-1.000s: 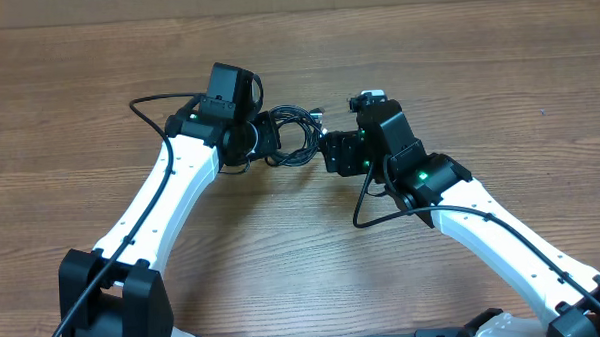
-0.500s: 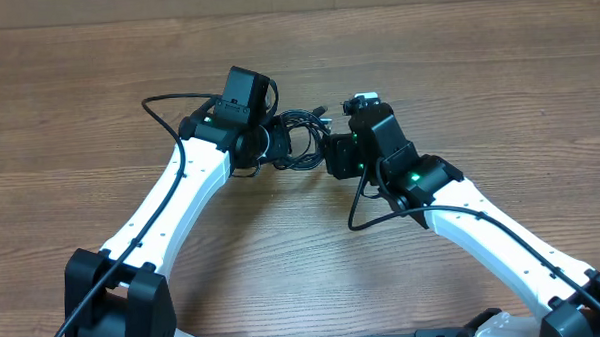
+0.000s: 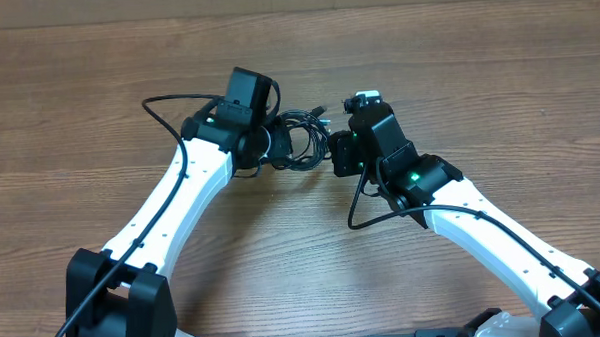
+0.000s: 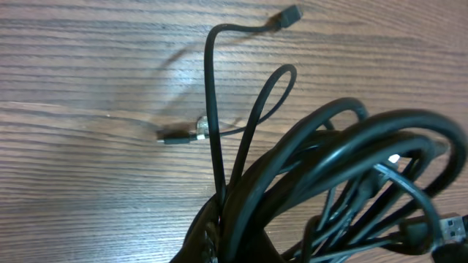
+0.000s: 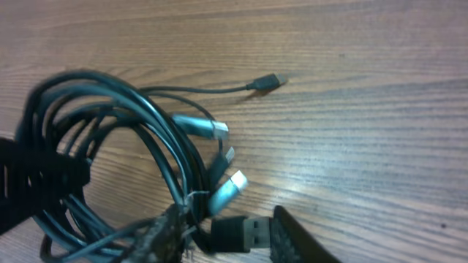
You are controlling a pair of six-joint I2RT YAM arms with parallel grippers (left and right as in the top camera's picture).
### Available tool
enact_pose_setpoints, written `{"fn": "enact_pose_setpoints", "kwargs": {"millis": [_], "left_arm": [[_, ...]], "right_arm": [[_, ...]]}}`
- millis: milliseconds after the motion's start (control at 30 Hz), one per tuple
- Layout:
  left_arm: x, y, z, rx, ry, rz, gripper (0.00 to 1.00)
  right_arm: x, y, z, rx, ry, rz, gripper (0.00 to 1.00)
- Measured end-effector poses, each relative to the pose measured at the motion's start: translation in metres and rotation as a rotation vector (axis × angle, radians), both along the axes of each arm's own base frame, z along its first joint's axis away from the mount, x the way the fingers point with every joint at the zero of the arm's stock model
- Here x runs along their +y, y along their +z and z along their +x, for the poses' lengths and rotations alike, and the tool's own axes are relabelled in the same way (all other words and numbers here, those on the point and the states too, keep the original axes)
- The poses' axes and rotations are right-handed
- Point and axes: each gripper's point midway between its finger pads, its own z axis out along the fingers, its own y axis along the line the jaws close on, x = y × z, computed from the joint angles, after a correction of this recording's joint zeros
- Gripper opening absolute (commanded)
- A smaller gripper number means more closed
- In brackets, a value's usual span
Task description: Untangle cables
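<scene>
Light, floppy cables (image 3: 297, 139): left pincer (image 3: 271, 144) clamped on the bundle, right pincer (image 3: 332, 153) unclear. Best grabbed by a stiff plug (image 5: 241, 231), lower middle.

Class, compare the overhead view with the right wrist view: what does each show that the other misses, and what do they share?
Only the overhead view shows the whole arms, the left arm and the right arm reaching the bundle from opposite sides. Only the right wrist view shows the plug ends close up: silver plugs beside the loops and one small plug lying apart. Both show the cables looped together above the wooden table.
</scene>
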Motion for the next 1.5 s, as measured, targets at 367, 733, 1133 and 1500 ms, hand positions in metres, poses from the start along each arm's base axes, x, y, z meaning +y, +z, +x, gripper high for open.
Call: {"fn": "enact_pose_setpoints", "kwargs": {"millis": [367, 733, 1133, 1500], "left_arm": [[-0.03, 0.005, -0.006, -0.023, -0.074, -0.053, 0.04], [-0.031, 0.006, -0.003, -0.037, -0.072, -0.055, 0.04], [-0.014, 0.006, 0.009, -0.07, -0.02, -0.002, 0.04], [-0.026, 0.011, 0.009, -0.126, -0.191, -0.014, 0.04]], "right_arm": [[0.008, 0.003, -0.001, -0.003, 0.026, 0.028, 0.31], [0.011, 0.002, -0.005, 0.026, 0.052, 0.059, 0.63], [0.0, -0.009, -0.029, 0.141, 0.072, 0.04, 0.64], [0.005, -0.005, -0.027, 0.147, 0.058, 0.093, 0.61]]}}
